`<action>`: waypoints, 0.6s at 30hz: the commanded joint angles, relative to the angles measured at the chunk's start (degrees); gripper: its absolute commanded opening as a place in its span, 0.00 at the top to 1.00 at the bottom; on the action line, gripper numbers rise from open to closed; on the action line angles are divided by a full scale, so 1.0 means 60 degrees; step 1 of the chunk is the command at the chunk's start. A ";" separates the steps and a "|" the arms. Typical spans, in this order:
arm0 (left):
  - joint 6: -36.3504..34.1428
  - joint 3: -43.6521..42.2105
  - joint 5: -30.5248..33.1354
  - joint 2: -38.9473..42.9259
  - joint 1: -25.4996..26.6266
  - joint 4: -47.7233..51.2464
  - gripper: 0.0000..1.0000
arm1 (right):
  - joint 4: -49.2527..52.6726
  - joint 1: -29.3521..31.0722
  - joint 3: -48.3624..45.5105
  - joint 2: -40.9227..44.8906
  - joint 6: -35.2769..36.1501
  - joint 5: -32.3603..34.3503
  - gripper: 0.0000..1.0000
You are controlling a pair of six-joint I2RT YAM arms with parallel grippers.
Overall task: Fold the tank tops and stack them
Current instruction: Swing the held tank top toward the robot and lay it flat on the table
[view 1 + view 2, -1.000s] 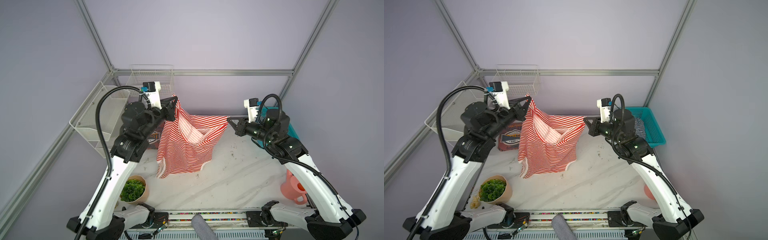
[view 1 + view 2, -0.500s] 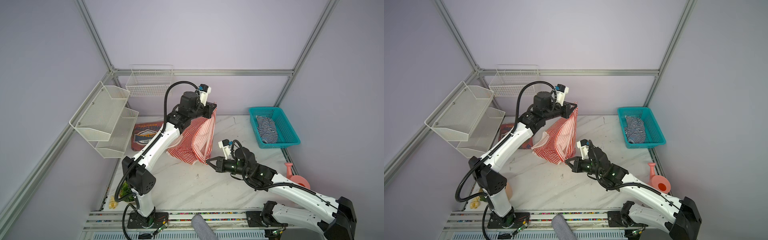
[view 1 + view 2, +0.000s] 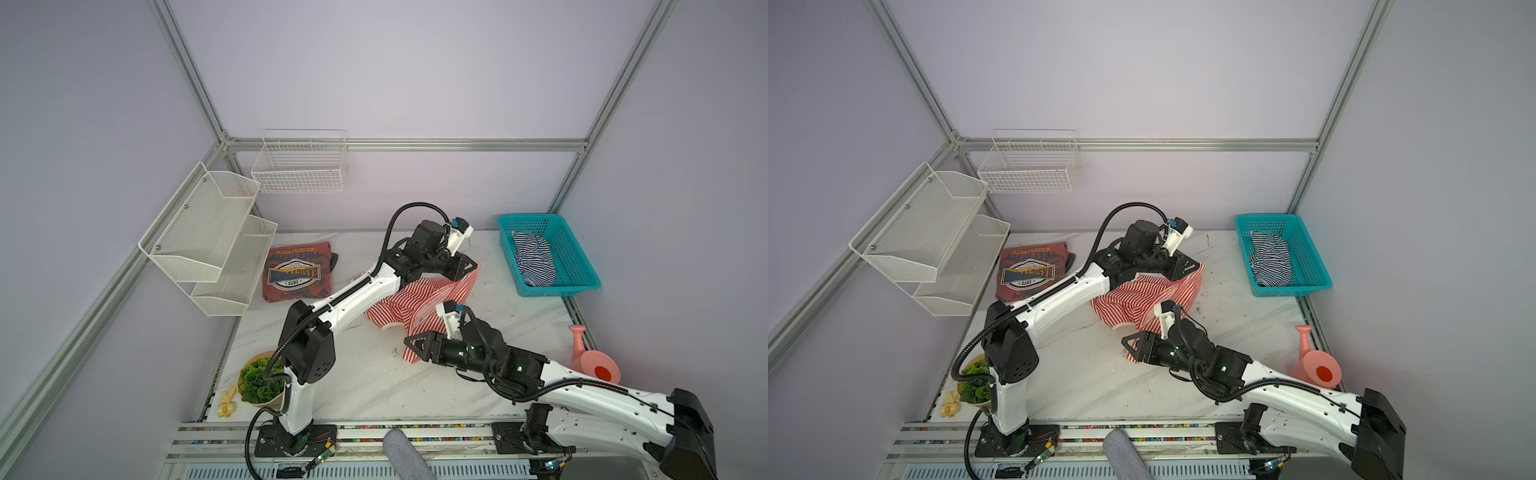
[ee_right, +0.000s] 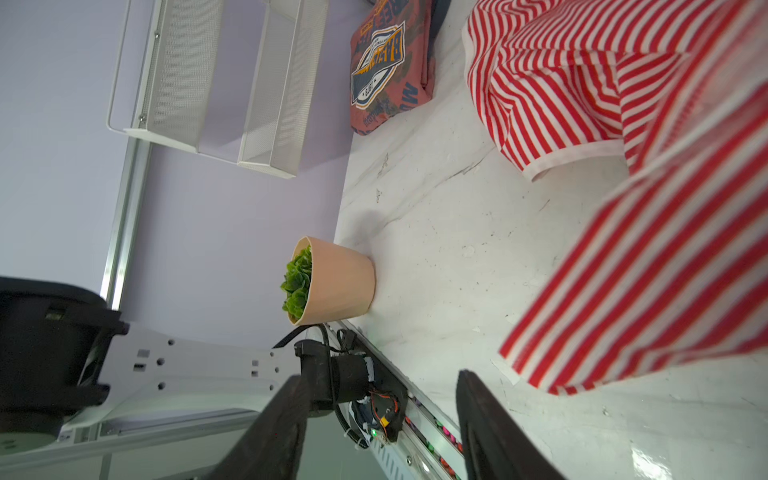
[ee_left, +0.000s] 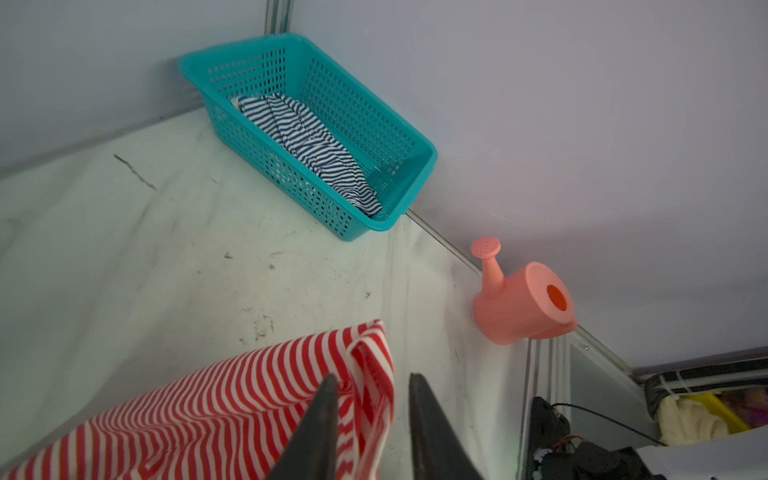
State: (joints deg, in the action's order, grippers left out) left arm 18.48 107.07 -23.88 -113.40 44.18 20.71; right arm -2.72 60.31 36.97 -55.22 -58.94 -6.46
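The red-and-white striped tank top [image 3: 415,301] [image 3: 1133,299] is coming down crumpled onto the marble table, mid-right. My left gripper [image 3: 467,268] [image 5: 372,376] is at its far edge. Its jaws are open, with a loose fold of the striped cloth [image 5: 208,415] lying in the gap against one finger. My right gripper [image 3: 411,347] [image 4: 380,376] stands open and empty at the near corner of the top [image 4: 561,83], just beside the cloth. The navy-and-white striped tank top [image 3: 534,259] [image 5: 307,145] lies bunched in the teal basket [image 3: 582,266].
A folded rust-red printed garment [image 3: 297,272] lies at the back left. White wire shelves [image 3: 208,237] hang on the left wall, with a wire basket [image 3: 299,166] on the back wall. A potted plant [image 3: 259,380] stands front left, a pink watering can [image 3: 594,361] at the right edge.
The red-striped top, held spread in the air a second ago, is coming down onto the table. Both grippers have opened and the cloth is just coming loose from them.
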 commanded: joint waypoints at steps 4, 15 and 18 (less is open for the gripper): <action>-0.0083 0.0200 -0.0109 0.0489 0.0062 -0.0386 0.28 | 0.1846 0.0187 0.0713 0.1059 -0.0144 0.0890 0.34; -0.0097 -0.1449 0.1990 0.2988 0.0075 0.1237 0.19 | 0.6392 0.0159 0.2563 0.2132 0.0748 0.4611 0.38; 0.0496 -0.3604 0.2399 0.4132 0.0177 0.1352 0.29 | 0.6953 0.0053 0.2731 0.1818 0.0928 0.5120 0.36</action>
State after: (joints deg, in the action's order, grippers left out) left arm 18.48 94.41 -13.45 -93.62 44.60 26.13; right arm 30.41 61.01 52.60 -42.57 -54.98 17.06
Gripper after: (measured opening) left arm 0.731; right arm 0.633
